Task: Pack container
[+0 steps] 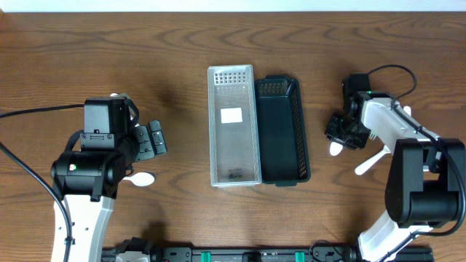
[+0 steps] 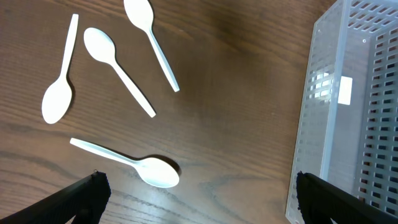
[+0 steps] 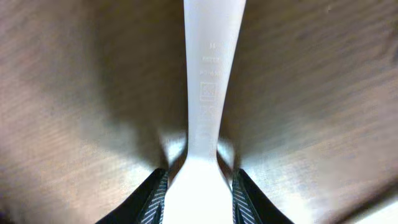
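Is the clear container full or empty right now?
Empty: the clear container shows only its bare solid floor and a white label; spoons lie outside it.

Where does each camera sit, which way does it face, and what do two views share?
Overhead: above the table, looking straight down; the left tool, the right tool, the clear container and the black container show.
Left wrist: by the left tool, facing down at four loose spoons and the clear container's wall; its open fingertips show at the bottom corners.
Right wrist: by the right tool, close above the table; its fingertips grip a white spoon.
Shared: overhead and left wrist both show the clear container.
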